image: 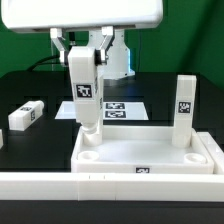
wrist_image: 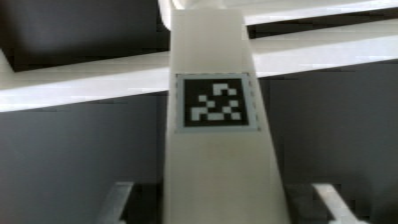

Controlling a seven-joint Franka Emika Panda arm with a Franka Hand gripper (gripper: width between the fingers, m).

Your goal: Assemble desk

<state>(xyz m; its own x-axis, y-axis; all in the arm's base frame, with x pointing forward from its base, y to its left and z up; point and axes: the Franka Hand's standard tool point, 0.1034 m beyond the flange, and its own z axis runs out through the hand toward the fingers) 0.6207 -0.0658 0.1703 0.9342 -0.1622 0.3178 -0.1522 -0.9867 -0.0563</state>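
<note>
While the gripper (image: 86,58) is clamping the top of a white block leg (image: 88,100), that leg is standing with its long axis upright. Its foot is pointing to six o'clock at the desk slab (image: 150,158) corner on the exterior view's left; whether it's seated, I cannot tell. A second leg (image: 184,108) is standing at three o'clock. No writing is showing, only a square tag (wrist_image: 217,100).
</note>
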